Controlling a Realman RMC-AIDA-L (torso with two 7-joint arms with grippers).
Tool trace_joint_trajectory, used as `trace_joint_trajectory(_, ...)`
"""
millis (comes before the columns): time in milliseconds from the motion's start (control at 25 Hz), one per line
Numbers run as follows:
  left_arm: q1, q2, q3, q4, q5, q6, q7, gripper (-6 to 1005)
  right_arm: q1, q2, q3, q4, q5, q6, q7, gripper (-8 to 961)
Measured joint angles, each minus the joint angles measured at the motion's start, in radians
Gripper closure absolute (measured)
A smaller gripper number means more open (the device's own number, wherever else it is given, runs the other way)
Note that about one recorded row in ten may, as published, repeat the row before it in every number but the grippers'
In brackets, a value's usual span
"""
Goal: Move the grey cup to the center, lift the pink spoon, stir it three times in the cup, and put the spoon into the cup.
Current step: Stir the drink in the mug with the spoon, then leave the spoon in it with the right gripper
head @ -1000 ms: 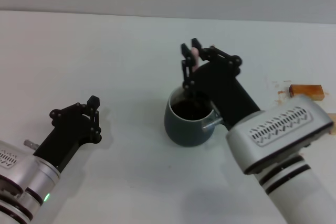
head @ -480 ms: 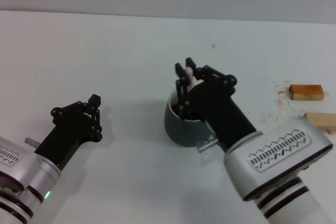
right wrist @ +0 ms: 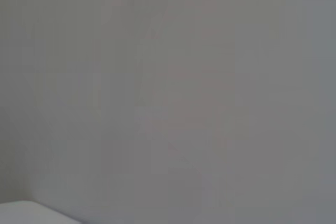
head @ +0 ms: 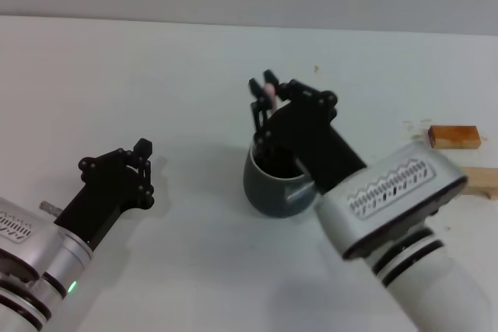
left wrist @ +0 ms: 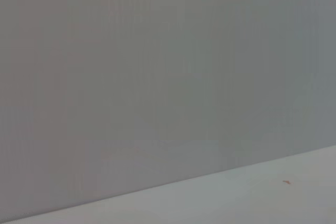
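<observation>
The grey cup [head: 268, 190] stands near the middle of the white table, with dark liquid just visible inside it. My right gripper [head: 268, 91] is above the cup's far rim, shut on the pink spoon [head: 269, 89]. Only the pale pink handle tip shows between the fingers; the rest of the spoon is hidden behind the gripper. My left gripper [head: 142, 167] rests low at the left, apart from the cup, and holds nothing. Both wrist views show only a blank wall and a strip of table.
Two brown wooden blocks lie at the right edge, one [head: 452, 136] farther back and one [head: 481, 180] nearer, with brown crumbs around them. My right arm's forearm [head: 389, 200] covers the cup's right side.
My right gripper has moved slightly left over the cup with the pink spoon. The left arm has barely moved.
</observation>
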Motion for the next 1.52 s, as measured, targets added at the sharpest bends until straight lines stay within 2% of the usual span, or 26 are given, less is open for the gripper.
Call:
trace_joint_trajectory(120,0.0,-0.001,0.0,0.0,0.0,0.0,0.0,1001,-0.006,-0.004,0.029,-0.008,0.001,-0.004,0.0,931)
trace_joint_trajectory(240,0.0,-0.001,0.001,0.0,0.0,0.0,0.0,1001,-0.046,-0.011,0.046,0.009,-0.002,-0.008,-0.004,931)
trace_joint_trajectory(440,0.0,-0.002,0.003,-0.001,0.0,0.0,0.0,1001,-0.11,-0.01,0.02,0.046,-0.04,-0.001,-0.007,931)
trace_joint_trajectory(760,-0.002,-0.003,0.003,-0.011,0.0,-0.012,0.0,1001,-0.056,-0.002,-0.048,0.059,-0.039,0.032,0.004,932)
trace_joint_trajectory(1080,-0.002,-0.001,0.003,-0.012,0.0,-0.005,0.0,1001,-0.032,-0.007,0.01,0.031,-0.039,0.038,0.007,921)
trace_joint_trajectory(1320,0.005,-0.001,0.004,-0.012,0.0,-0.004,0.0,1001,-0.066,-0.013,0.052,0.014,-0.041,0.031,0.007,899)
trace_joint_trajectory(1520,0.006,-0.001,0.004,-0.011,0.0,-0.004,0.0,1001,-0.115,-0.014,0.016,0.048,-0.05,0.035,0.005,881)
